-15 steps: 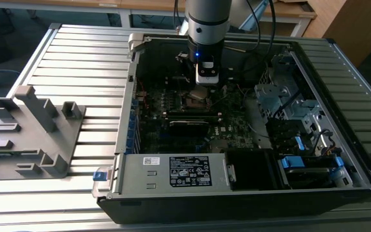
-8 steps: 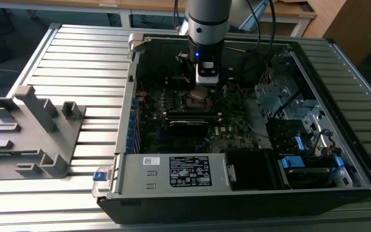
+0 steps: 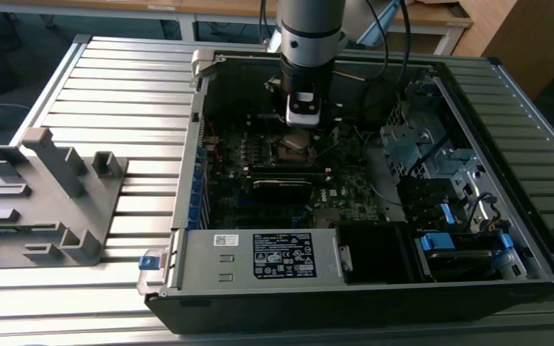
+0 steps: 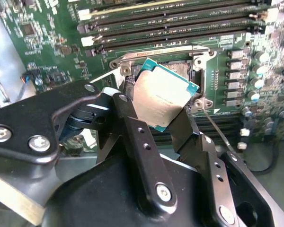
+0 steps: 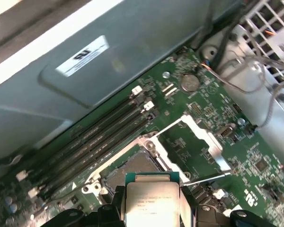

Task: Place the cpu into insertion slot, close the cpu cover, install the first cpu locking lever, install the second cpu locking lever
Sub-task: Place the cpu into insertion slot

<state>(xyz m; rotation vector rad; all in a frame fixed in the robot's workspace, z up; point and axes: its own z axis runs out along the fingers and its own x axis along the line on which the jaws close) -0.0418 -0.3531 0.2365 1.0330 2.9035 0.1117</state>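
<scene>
My gripper [image 3: 301, 130] reaches down into the open computer case [image 3: 185, 180], shut on the cpu [image 4: 163, 94]. The cpu is a flat square chip with a dull silver top and a teal edge, clamped on two opposite sides by the black fingers [image 4: 128, 113]. It hangs tilted just above the insertion slot [image 5: 132, 169], a dark square socket with a metal rim on the green motherboard. The cpu cover [image 5: 210, 142], a thin silver frame with a square cut-out, is swung open beside the slot. A thin wire locking lever [image 5: 206, 178] sticks out near it.
Long black memory slots [image 5: 94, 142] run beside the socket. A grey metal case wall [image 5: 109, 71] stands close behind them. A labelled power supply [image 3: 257, 256] and blue-tabbed drive bays [image 3: 446, 241] fill the case's near side. A grey fixture [image 3: 46, 194] stands at the exterior view's left.
</scene>
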